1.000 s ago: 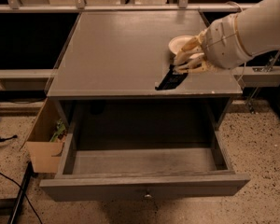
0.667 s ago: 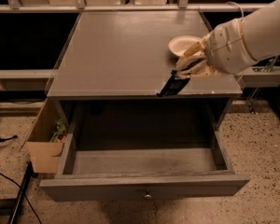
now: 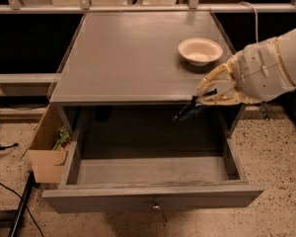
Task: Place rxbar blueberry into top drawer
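The top drawer [image 3: 153, 197] is pulled open below the grey cabinet top, its inside bare and its small round knob [image 3: 156, 207] on the front panel. My gripper [image 3: 203, 98] comes in from the right, in front of the cabinet's front edge and above the right rear part of the open drawer. It is shut on the rxbar blueberry [image 3: 186, 111], a dark flat wrapper that hangs tilted down to the left from the fingers. The bar is in the air, clear of the drawer floor.
A cream round bowl [image 3: 200, 50] stands on the cabinet top [image 3: 133, 53] at the back right. A brown cardboard box [image 3: 47, 147] with some contents stands on the floor left of the drawer. Cables lie on the speckled floor at the left.
My gripper has moved with the bar from over the cabinet top near the bowl, forward and down past the front edge, so it now hangs over the open drawer. The bowl is uncovered.
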Motion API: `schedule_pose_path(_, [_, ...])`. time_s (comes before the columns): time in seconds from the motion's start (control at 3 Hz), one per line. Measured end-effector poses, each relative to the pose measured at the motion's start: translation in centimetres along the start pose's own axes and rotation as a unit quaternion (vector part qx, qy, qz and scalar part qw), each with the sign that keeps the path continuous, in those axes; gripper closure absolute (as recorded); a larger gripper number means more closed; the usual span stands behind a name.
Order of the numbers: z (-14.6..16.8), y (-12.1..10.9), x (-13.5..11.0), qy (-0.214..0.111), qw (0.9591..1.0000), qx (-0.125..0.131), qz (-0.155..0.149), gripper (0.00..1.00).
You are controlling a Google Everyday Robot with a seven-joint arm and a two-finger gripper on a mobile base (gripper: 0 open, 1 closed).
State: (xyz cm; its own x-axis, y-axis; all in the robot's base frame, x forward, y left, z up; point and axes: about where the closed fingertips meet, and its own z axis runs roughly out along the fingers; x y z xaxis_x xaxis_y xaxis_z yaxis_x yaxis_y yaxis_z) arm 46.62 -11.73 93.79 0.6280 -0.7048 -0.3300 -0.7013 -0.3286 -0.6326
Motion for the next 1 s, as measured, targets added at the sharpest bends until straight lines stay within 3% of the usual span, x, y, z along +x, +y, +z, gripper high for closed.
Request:
schedule_pose_path(0.67, [3.0,4.0,0.8,-0.006,0.9998,-0.011,-0.013,1.0])
schedule_pose_path(1.0, [6.0,4.9,1.7,0.008,0.9992,0.004,-0.039,1.0])
